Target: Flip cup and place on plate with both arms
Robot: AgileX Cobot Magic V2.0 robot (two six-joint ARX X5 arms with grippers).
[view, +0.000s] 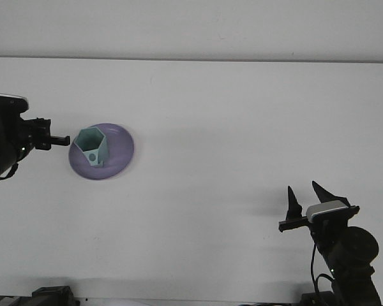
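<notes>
A white surface point(230, 127) was seen from the front, with a purple plate point(118, 156) toward its left side. A pale green cup point(91, 146) with flat-sided walls stood on the plate, left of the plate's centre, its open mouth facing up and its long axis roughly upright.

The left end effector point(62, 139) hung just left of the plate's rim, apart from the cup, which lay directly to its right. Its arm reached in level from the left edge, fingers pointing at the cup. Whether those fingers were spread or pressed together could not be told.

The right end effector point(304, 199) sat well to the right of the plate and nearer the camera, fingers spread, pointing upward, holding nothing. The left arm was plainly nearer the cup.

Judged from this, the cup was already placed.
</notes>
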